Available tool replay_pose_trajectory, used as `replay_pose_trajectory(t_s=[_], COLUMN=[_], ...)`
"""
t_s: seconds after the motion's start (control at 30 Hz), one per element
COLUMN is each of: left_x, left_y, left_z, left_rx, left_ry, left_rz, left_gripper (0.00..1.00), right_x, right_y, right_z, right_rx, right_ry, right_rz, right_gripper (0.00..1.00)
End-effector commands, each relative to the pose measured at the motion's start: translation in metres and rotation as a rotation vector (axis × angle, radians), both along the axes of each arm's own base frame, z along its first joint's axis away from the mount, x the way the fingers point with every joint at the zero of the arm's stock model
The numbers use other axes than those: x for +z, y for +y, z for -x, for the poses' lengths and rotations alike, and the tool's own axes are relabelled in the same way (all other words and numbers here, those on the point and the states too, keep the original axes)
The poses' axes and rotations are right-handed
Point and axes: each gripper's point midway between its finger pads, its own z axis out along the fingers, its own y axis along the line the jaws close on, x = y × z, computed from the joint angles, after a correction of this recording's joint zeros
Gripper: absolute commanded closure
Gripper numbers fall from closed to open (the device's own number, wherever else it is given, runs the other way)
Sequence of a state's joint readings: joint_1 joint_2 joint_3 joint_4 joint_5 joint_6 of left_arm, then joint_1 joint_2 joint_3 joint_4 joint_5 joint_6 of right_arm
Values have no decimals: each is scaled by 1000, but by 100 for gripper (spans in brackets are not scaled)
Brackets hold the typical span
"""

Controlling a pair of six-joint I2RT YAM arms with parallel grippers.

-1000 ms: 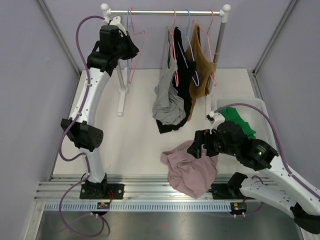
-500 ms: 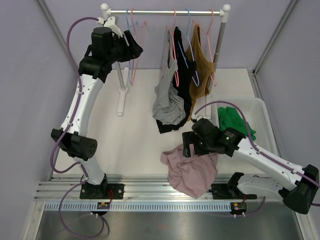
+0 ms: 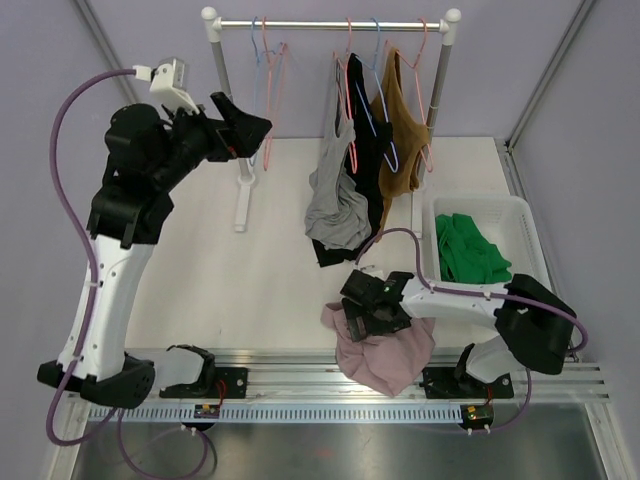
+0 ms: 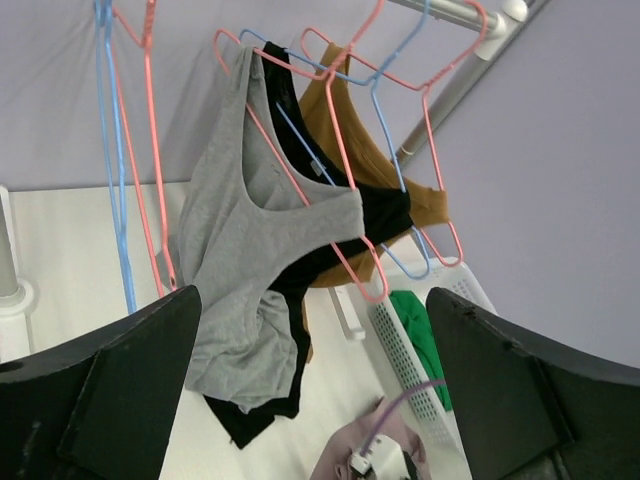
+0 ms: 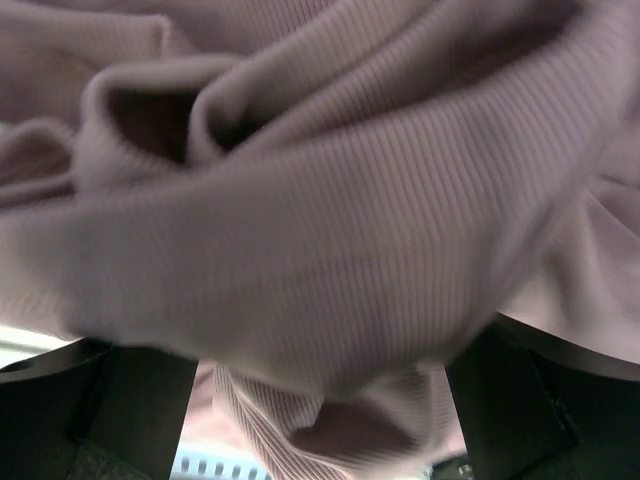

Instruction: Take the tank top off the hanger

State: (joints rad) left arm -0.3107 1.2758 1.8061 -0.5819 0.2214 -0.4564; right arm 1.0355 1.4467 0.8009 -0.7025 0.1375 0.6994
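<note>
Since the pink top (image 3: 385,355) lies off any hanger, in a crumpled heap at the near edge of the table (image 3: 270,270), I read the step in hand as a pickup. Now the right gripper (image 3: 362,312) is down on the heap's upper left part. Its jaws are spread wide and it has hold of nothing yet. On its wrist view, ribbed cloth bulges up between the two fingers and fills the picture.

To do this well, I'd press down a touch so a thick fold sits between the pads, then close fully before lifting. If I pinch one thin layer, I reckon it slips out. Then I'd lift straight up until the hem is off the table before swinging away.

The basket (image 3: 520,210) stands near, to the right and farther back, with a green garment (image 3: 470,250) in it. That looks like the drop spot, though it's only my guess.

Further out, the left gripper (image 3: 245,120) hangs beside the two empty hangers (image 3: 265,90) at the left end of the rail (image 3: 330,23), wide open with nothing in it. Grey, black and brown tops (image 3: 335,200) hang mid-rail, well apart from both grippers.
</note>
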Motion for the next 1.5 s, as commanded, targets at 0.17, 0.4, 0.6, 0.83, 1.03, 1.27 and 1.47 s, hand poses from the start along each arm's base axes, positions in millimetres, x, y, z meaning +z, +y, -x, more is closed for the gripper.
replay_pose_trajectory(t_s=[0.17,0.4,0.6,0.83,1.03,1.27,1.47], left_x=[-28,-50,-65,-84,-84,-81,-60], left_y=[38,66,82,84,79,63,48], left_z=[64,104,124,125,124,117,104], left_rx=[94,160,198,194,171,104,47], left_ry=[-38,-59,-63,-31,-39,-36,8], left_rz=[-39,-87,-134,-176,-169,-149,-135], left_gripper=[1,1,1,1,1,1,1], right_x=[-19,96,195,271,298,218,117], right_y=[26,18,-33,-118,-184,-224,-241], right_z=[-12,-52,-73,-107,-150,-195,-191], right_rx=[14,9,-114,-327,-542,-681,-812], right_ry=[-70,-352,-568,-720,-764,-547,-336], right_rz=[-62,-95,-35,84,114,110,158], right_gripper=[77,100,100,100,100,97,68])
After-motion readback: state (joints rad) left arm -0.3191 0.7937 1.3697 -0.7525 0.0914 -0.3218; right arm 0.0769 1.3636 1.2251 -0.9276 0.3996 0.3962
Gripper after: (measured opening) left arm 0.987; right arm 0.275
